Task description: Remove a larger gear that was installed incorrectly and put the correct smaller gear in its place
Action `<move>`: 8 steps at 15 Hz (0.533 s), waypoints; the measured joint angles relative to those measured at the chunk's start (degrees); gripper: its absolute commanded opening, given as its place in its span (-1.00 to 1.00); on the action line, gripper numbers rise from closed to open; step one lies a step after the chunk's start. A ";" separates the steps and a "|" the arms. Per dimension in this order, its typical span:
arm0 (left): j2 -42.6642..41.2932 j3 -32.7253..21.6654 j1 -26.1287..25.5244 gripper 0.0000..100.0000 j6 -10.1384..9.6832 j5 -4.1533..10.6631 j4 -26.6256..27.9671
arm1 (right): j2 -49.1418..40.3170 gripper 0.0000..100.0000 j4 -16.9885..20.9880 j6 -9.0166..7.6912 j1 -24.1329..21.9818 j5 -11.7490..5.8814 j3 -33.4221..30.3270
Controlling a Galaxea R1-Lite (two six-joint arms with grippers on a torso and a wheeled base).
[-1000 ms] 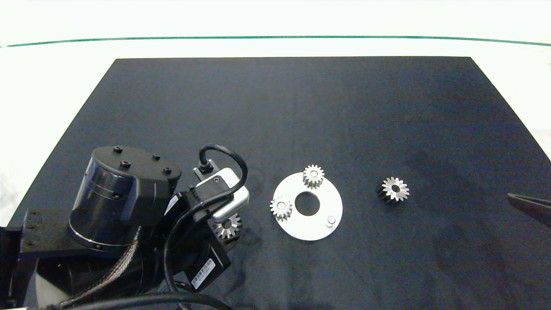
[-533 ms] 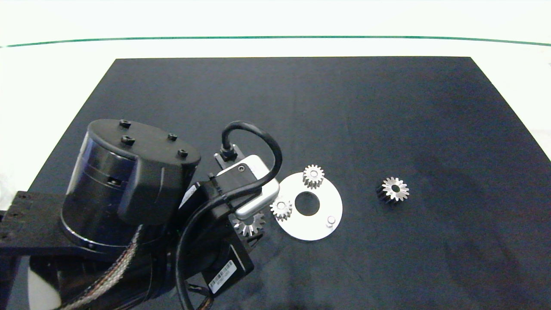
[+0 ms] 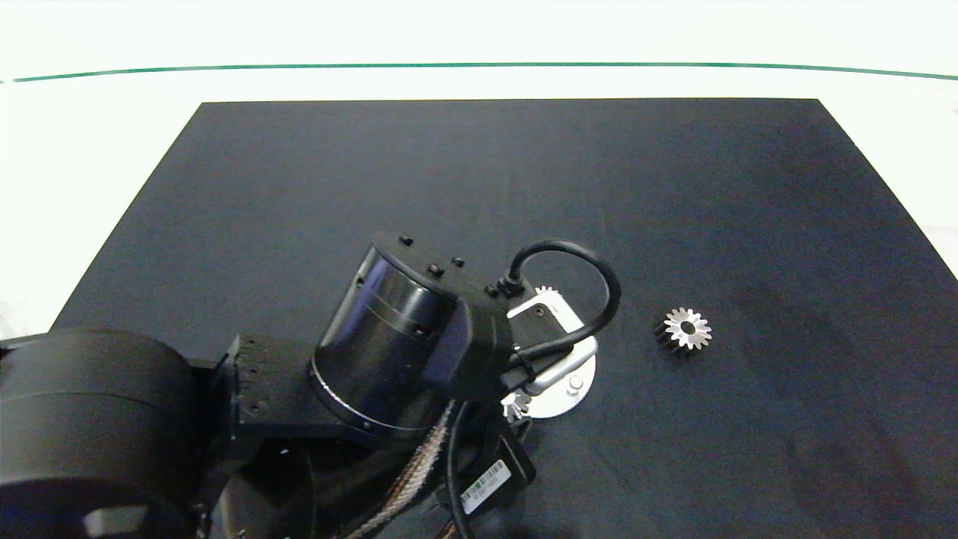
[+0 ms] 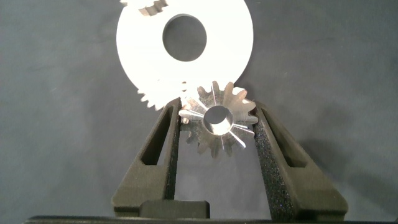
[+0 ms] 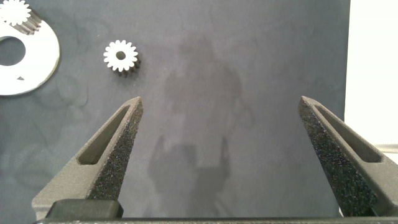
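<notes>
- Left gripper (image 4: 216, 121) pinching the smaller gear (image 4: 217, 119) between both pads, flat face up, bore axis vertical; round, so no long axis.
- Silver plate (image 4: 231, 55) just beyond the held gear at 12 o'clock; in the head view the free peg (image 3: 575, 384) is bare at the plate's near-right edge, the gear tucked under the arm at roughly 8 o'clock from it.
- Judgement: bore must line up over that peg; left arm far nearer.
- Larger gear (image 3: 684, 329) lying flat on the black mat (image 3: 479, 172), at 3 o'clock of the plate, apart.
- Right gripper (image 5: 227, 146) spread wide, holding nothing, hovering over mat, off to the right.
</notes>
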 measured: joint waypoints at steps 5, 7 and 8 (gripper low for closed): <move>5.35 -5.05 -1.99 -0.56 -0.05 0.05 -0.02 | -1.13 1.00 0.44 0.30 0.22 0.01 0.13; 6.86 -6.70 -2.58 -0.56 0.04 0.06 0.06 | -1.35 1.00 0.39 0.37 0.24 0.01 0.55; 7.67 -7.39 -2.80 -0.56 0.09 0.05 0.11 | -1.55 1.00 0.38 0.39 0.27 0.01 0.88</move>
